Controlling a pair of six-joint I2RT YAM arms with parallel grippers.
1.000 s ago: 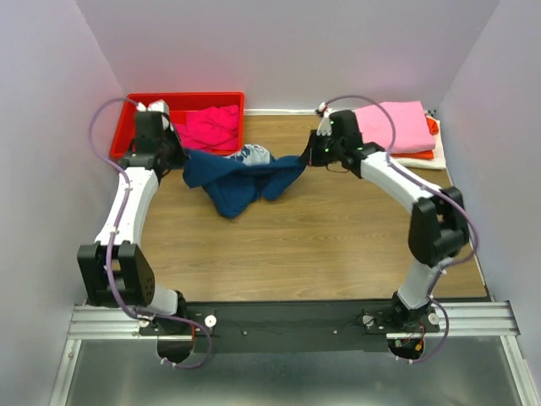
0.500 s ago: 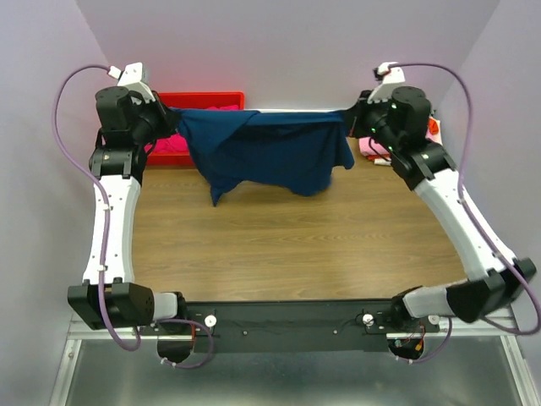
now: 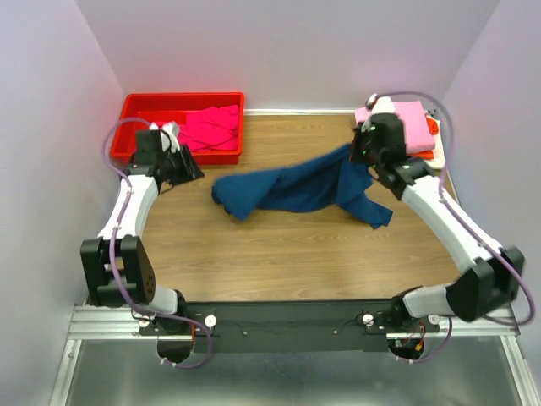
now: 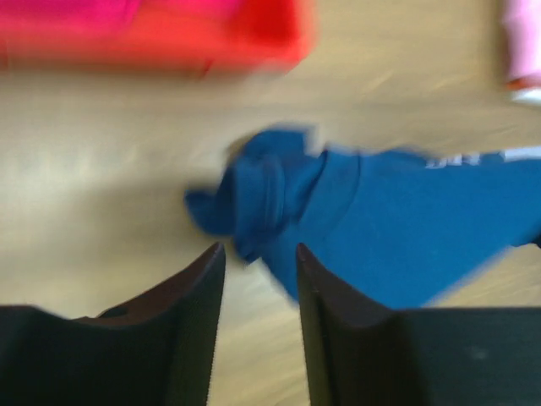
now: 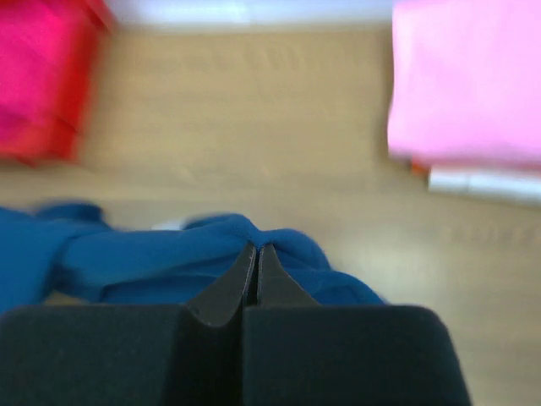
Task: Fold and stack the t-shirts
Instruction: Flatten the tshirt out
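Observation:
The dark navy t-shirt [image 3: 292, 188] trails from my raised right gripper over the middle of the wooden table. My right gripper [image 3: 361, 154] is shut on its right end, a pinch of blue cloth showing at the fingertips [image 5: 256, 250]. My left gripper [image 3: 191, 164] stands open a little to the left of the shirt's bunched left end [image 4: 262, 190], nothing between its fingers [image 4: 207, 275]. A magenta t-shirt [image 3: 211, 127] lies in the red bin. A folded light pink t-shirt [image 3: 407, 125] tops a stack at the back right, with orange [image 3: 433, 127] and cream [image 3: 423, 161] edges under it.
The red plastic bin [image 3: 182, 97] sits at the back left, just behind my left gripper. Purple walls close in the table on three sides. Both wrist views are blurred by motion.
Half a second ago both grippers held the navy shirt stretched high between them. Both arms have come down, the left gripper has let go, and the shirt now trails from the right one.

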